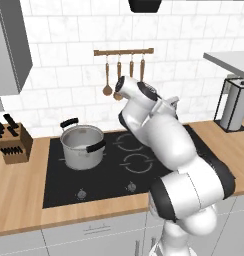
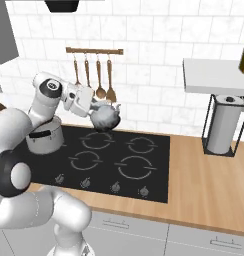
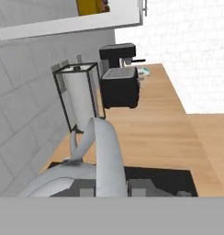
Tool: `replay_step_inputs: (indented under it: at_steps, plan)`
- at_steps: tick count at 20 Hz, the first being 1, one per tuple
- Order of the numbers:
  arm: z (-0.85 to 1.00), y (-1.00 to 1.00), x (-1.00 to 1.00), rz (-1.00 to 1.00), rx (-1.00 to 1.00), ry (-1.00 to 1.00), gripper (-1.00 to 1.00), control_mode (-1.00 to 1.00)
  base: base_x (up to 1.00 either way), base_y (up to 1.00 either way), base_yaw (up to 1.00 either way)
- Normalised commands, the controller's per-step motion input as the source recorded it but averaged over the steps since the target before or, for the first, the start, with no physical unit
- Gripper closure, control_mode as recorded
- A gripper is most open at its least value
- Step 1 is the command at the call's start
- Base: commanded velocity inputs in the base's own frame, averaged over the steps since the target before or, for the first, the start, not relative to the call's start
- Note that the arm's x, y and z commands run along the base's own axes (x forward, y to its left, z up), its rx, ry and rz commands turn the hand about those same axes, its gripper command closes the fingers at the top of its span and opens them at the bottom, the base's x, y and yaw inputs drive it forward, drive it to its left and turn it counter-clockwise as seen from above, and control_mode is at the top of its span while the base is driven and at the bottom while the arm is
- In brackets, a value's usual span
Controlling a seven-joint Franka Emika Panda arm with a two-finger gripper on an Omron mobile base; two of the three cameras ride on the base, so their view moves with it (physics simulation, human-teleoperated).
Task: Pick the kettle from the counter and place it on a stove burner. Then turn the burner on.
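Note:
The shiny silver kettle point(image 2: 106, 118) hangs in the air over the back of the black cooktop, roughly above the rear middle stove burner. My gripper point(image 2: 93, 108) is shut on its arched handle point(image 3: 104, 153), which passes between my fingertips point(image 3: 140, 187) in the hand view. The kettle's rounded body point(image 3: 56, 181) shows below the handle, and it is tilted with the hand. The wooden counter point(image 2: 206, 175) stretches to the right of the cooktop. In the left base view my own arm covers the kettle.
A large steel pot point(image 1: 83, 145) with black handles stands on the cooktop's left rear burner area. Knobs point(image 2: 115, 187) line the cooktop's front edge. A paper towel holder point(image 2: 221, 127), a toaster point(image 3: 119, 87), a knife block point(image 1: 13, 142) and a utensil rail point(image 2: 94, 51) stand around.

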Motion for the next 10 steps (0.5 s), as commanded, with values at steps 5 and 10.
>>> replay_step_inputs:
  at_steps: [5,10]
  plan:
    - [-0.43,-1.0,0.01,0.0,0.04,0.0,1.0,-1.0,0.0,0.0,0.0]
    - [-0.61,-1.0,-0.17,0.0,0.17,0.01,1.0,-1.0,0.0,0.0,0.0]
